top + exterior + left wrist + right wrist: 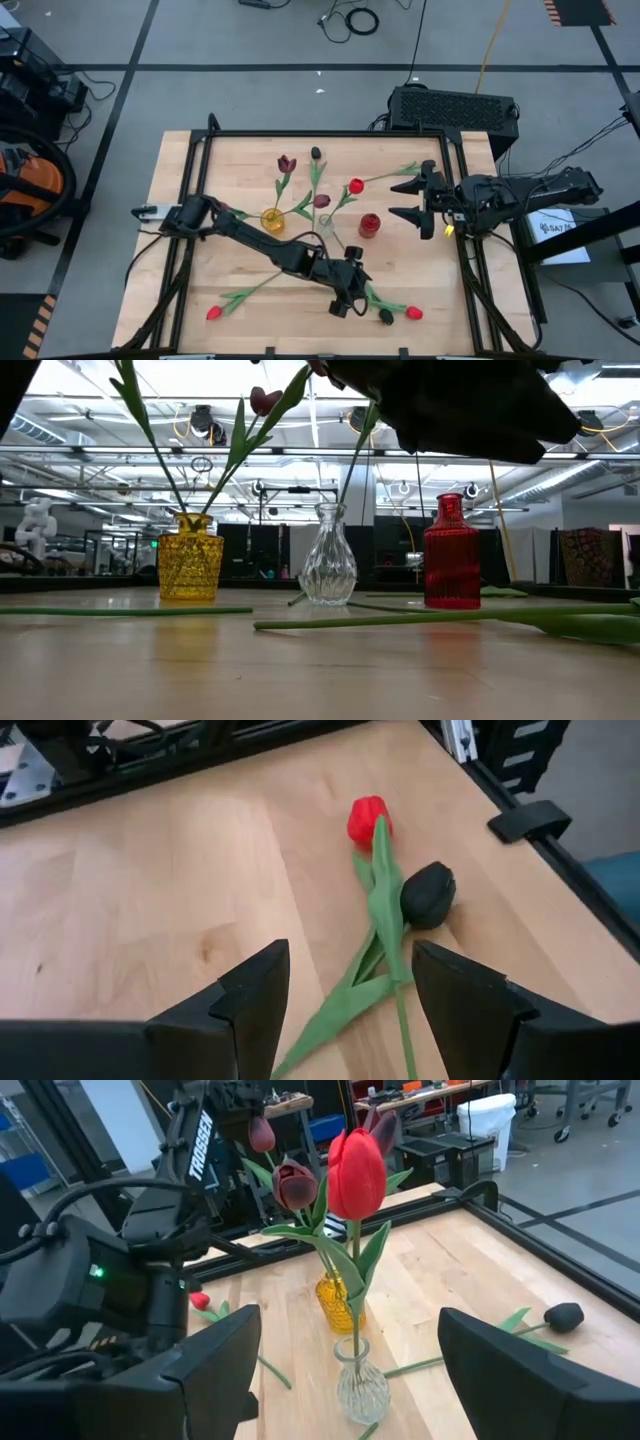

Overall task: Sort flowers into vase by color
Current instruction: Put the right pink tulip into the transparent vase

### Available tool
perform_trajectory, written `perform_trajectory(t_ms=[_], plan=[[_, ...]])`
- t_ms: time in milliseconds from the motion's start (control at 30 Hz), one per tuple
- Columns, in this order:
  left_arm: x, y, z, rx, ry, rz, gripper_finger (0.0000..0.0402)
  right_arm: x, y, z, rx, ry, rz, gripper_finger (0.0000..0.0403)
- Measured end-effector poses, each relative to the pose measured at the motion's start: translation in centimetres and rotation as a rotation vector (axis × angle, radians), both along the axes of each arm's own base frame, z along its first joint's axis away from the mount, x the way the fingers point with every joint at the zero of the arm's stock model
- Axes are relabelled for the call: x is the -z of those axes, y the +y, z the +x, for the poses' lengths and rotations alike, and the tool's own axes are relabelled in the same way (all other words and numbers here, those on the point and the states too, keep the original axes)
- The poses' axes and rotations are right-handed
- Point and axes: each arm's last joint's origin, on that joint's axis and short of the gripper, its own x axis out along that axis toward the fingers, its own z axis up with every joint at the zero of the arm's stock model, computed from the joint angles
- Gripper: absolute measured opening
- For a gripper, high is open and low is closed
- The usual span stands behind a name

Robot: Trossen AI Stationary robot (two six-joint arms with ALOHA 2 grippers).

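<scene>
A light wooden table (200, 250) with a black frame is seen in a big workshop with grey floor. Near the front edge, toward the right corner, a red tulip (368, 818) and a near-black tulip (428, 894) are lying side by side, and their green stems cross. The left gripper (345, 297) is held just above them with its fingers (255, 990) spread open, and nothing is held; the two flower heads are seen just ahead of the gap. Another red tulip (213, 313) is lying near the front left corner. In the middle of the table a yellow vase (272, 219), a clear vase (328, 556) and a red vase (369, 225) are standing, with tulips in the yellow and clear ones. The right gripper (420, 200) is waiting open near the right edge.
</scene>
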Motion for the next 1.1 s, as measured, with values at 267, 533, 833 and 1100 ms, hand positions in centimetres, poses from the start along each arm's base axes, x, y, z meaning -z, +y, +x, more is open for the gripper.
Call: perform_trajectory(t_ms=[267, 533, 833, 1100], plan=[[0.6, -0.5, 0.2, 0.022, -0.021, 0.02, 0.0218, 0.0, 0.0, -0.1, 0.0, 0.001, 0.0, 0.0297], [-2.4, -3.3, -0.1, 0.035, 0.0, 0.056, 0.0218, 0.0, 0.0, -0.1, -0.001, 0.006, -0.006, 0.0297], [-3.3, -5.7, -1.4, 0.014, 0.083, 0.02, 0.0218, 0.1, 0.0, -0.1, -0.001, 0.007, -0.007, 0.0297], [0.8, -4.9, -0.1, -0.073, 0.165, 0.0, 0.0218, -0.1, 0.0, 0.0, 0.001, -0.014, 0.012, 0.0297]])
